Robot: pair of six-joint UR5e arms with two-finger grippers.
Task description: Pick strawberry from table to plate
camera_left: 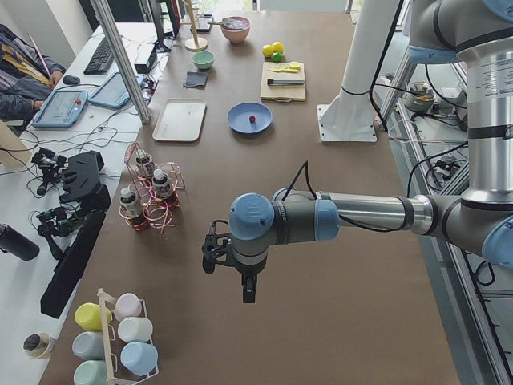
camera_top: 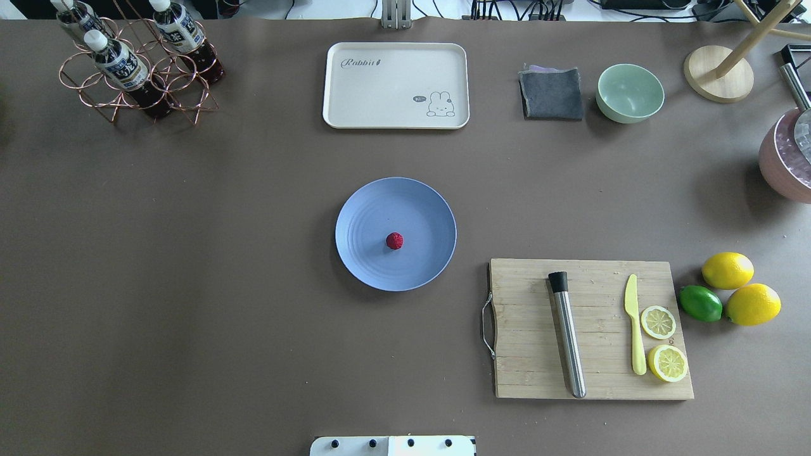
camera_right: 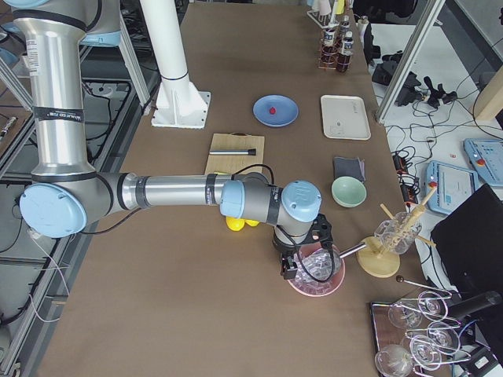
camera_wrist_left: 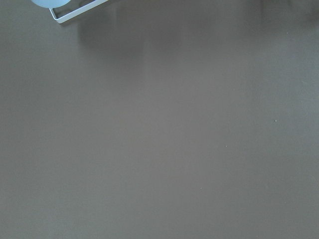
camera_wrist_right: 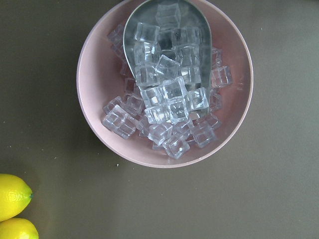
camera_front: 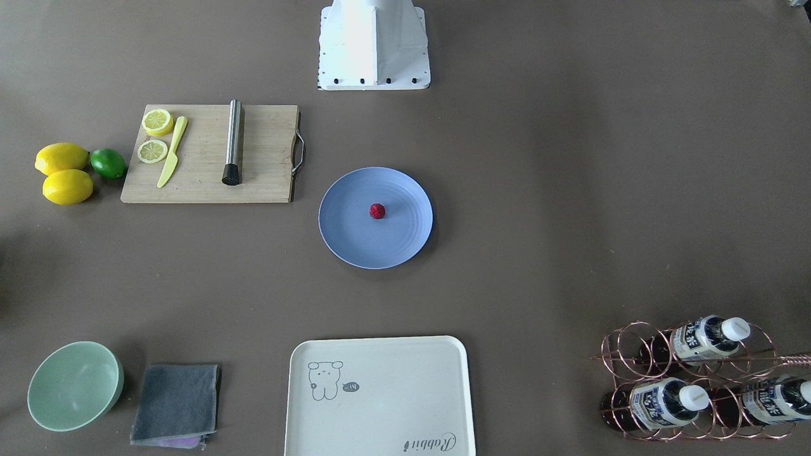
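Note:
The small dark-red strawberry [camera_front: 377, 211] [camera_top: 394, 240] lies near the middle of the round periwinkle-blue plate [camera_front: 355, 237] [camera_top: 370, 209], which sits at the centre of the brown-grey table [camera_top: 190, 285]. Neither gripper shows in the front or overhead views. In the exterior left view my left gripper [camera_left: 244, 289] hangs over bare table far from the plate [camera_left: 240, 124]. In the exterior right view my right gripper [camera_right: 302, 263] hovers above a pink bowl of ice [camera_right: 318, 275]. I cannot tell whether either gripper is open or shut.
A wooden cutting board [camera_top: 592, 329] carries a metal muddler, a yellow knife and lemon slices, with two lemons [camera_top: 727, 270] and a lime [camera_top: 700, 303] beside it. Beyond the plate stand a cream tray [camera_top: 396, 85], grey cloth [camera_top: 551, 94], green bowl [camera_top: 630, 93] and bottle rack [camera_top: 136, 69].

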